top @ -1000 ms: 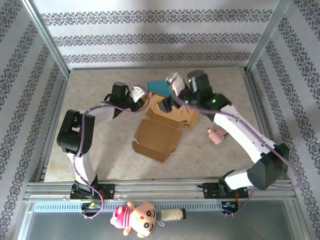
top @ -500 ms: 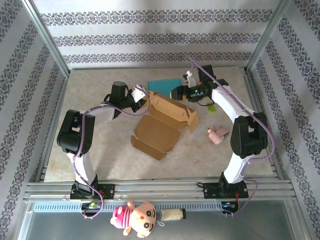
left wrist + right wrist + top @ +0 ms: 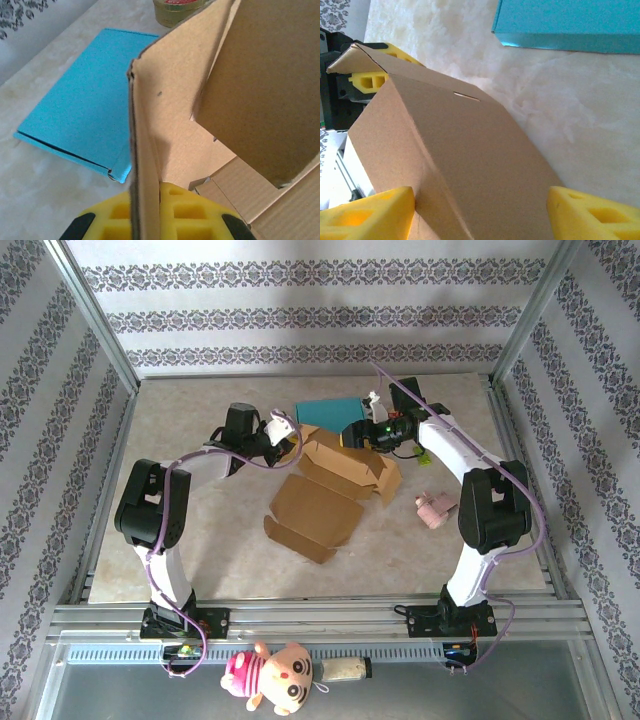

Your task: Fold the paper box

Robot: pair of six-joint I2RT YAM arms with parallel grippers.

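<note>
The paper box (image 3: 330, 485) is brown cardboard, half folded, in the middle of the table. Its lid panel lies flat toward the near side and its back walls stand up. My left gripper (image 3: 284, 434) is shut on an upright side flap at the box's back left corner. In the left wrist view the flap's edge (image 3: 137, 150) runs between the yellow fingertips (image 3: 190, 210). My right gripper (image 3: 356, 434) is at the box's back right, open. Its yellow fingertips (image 3: 370, 210) straddle a sloping cardboard panel (image 3: 465, 165).
A flat teal box (image 3: 328, 412) lies just behind the paper box. A small pink toy (image 3: 433, 508) sits right of it. A green round container (image 3: 177, 7) stands near the back. Metal frame posts and patterned walls bound the table.
The right arm pulled back from above the box, folded, and brought its gripper to the box's back right wall with the jaws narrowing. The left gripper kept hold of the flap.
</note>
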